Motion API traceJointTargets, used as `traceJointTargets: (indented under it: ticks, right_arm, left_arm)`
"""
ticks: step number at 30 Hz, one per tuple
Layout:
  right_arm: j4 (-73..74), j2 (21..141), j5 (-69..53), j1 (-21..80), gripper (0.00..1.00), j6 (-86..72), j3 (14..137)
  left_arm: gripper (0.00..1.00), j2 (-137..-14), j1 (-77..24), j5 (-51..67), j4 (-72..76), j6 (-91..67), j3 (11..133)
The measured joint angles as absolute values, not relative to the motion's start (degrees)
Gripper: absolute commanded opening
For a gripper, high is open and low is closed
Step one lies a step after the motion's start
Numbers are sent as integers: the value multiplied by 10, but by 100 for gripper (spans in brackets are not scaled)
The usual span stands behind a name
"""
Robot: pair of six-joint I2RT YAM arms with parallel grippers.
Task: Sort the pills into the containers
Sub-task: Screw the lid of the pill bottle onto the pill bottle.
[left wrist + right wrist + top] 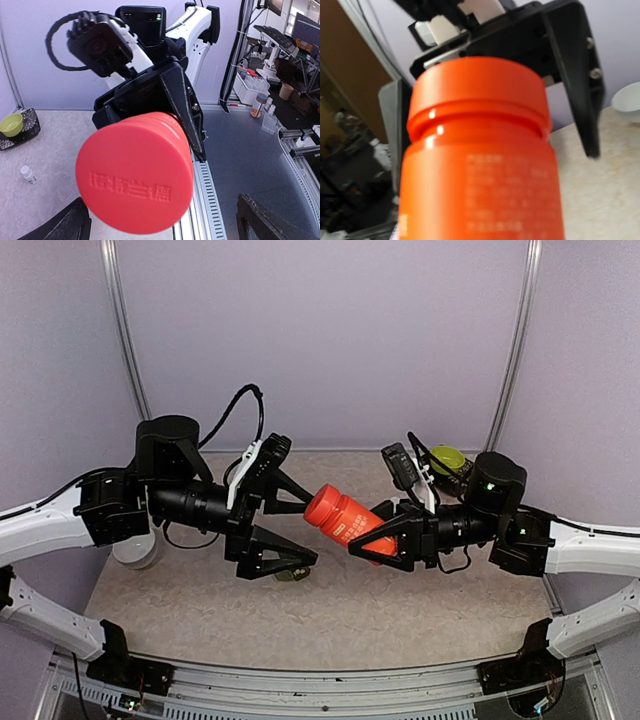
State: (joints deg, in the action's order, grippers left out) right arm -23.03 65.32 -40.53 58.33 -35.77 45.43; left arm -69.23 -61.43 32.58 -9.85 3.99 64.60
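An orange pill bottle (347, 519) with its cap on hangs tilted above the table, and my right gripper (385, 536) is shut on its body. The cap (135, 177) points at my left gripper (310, 532), which stands open. The left fingers (67, 226) sit wide on both sides of the cap without touching it. In the right wrist view the bottle (480, 165) fills the frame and hides the right fingers. A dark green thing (293, 575), perhaps the containers, lies on the table, half hidden under the left gripper. No pills show.
A yellow-green bowl (447, 457) sits on a dark mat at the back right. A white bowl (137, 550) stands at the left, partly under the left arm. A small white vial (28, 175) stands on the table. The table's metal front rail (200, 200) runs below the bottle.
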Motion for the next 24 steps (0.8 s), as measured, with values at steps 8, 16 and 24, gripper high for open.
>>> traceJointTargets:
  ticks: [8,16,24]
  right_arm:
    - [-129,628,-326,583,0,-245,492]
    - [-98,632,-255,583,0,-164,500]
    - [-97,659,-205,590,0,-128,500]
  left_arm:
    - [99,-662,-607,269,-64,-76,632]
    - [99,-656,-604,209,45,-244,563]
    - [99,-660,-613,125,137,-330,543]
